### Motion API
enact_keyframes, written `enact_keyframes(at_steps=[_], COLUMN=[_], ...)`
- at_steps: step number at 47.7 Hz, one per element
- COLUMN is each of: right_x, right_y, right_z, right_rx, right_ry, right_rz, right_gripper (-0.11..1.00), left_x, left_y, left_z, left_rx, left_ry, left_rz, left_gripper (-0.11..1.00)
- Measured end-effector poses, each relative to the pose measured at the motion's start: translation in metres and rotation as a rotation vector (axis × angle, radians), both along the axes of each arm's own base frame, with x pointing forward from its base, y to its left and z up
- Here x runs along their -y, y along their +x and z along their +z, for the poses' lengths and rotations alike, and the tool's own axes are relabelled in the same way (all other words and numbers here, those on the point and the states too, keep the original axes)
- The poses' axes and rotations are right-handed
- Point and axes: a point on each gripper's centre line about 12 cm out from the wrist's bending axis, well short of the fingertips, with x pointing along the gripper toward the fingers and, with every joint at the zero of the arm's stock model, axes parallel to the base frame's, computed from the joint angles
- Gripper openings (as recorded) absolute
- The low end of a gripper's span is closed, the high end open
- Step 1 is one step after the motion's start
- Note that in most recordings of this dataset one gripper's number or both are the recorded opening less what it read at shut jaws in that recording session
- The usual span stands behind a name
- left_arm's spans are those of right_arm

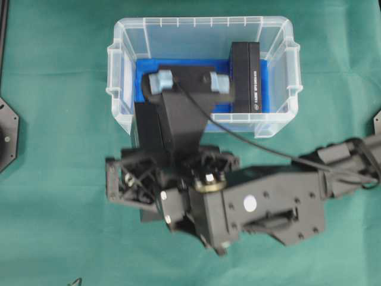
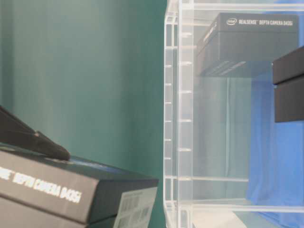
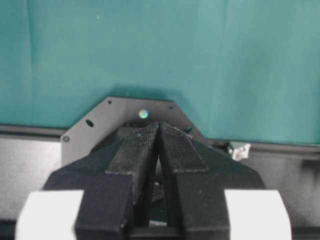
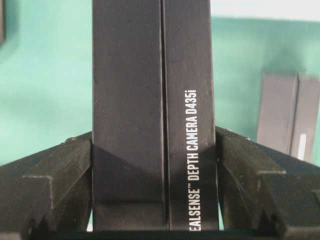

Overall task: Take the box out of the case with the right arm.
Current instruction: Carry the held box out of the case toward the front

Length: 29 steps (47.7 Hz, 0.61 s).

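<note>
My right gripper [image 4: 153, 137] is shut on a black box [image 4: 150, 110] printed "DEPTH CAMERA D435i", with a finger pressed on each long side. In the table-level view this box [image 2: 57, 190] sits low outside the case [image 2: 178, 118], tilted, and a black finger [image 2: 42, 145] rests on its top. From overhead the right arm [image 1: 268, 202] reaches in from the right, its wrist over the front wall of the clear case [image 1: 119, 77]. My left gripper [image 3: 159, 126] is shut and empty, parked over its base plate.
A second black box [image 1: 247, 77] stands inside the case at its right end on the blue sheet [image 1: 143, 83]. Another box shows in the right wrist view, on the green cloth to the right. Green cloth [image 1: 53, 208] covers the table around the case.
</note>
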Motion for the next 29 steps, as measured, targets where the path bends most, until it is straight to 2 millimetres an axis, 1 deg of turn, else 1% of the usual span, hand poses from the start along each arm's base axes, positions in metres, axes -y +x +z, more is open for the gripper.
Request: enact_keyframes(at_steps=[6, 14, 20, 23, 29], right_x=[-0.006, -0.006, -0.009, -0.011, -0.016], right_y=[-0.002, -0.003, -0.005, -0.003, 0.004], right_z=[0.000, -0.001, -0.005, -0.010, -0.030], right_rx=[0.002, -0.019, -0.043, -0.054, -0.081], right_ry=[0.003, 0.014, 0.042, 0.058, 0.073], right_rz=[0.005, 0.001, -0.001, -0.006, -0.036], right_gripper=[0.69, 0.69, 0.69, 0.69, 0.69], left_x=[0.000, 0.000, 0.000, 0.000, 0.000], left_y=[0.000, 0.000, 0.000, 0.000, 0.001], left_z=[0.000, 0.000, 0.000, 0.000, 0.000], left_rx=[0.000, 0.002, 0.002, 0.002, 0.003], left_ry=[0.000, -0.001, -0.001, -0.001, -0.001], left_rz=[0.000, 0.001, 0.001, 0.001, 0.001], left_gripper=[0.00, 0.00, 0.00, 0.00, 0.00])
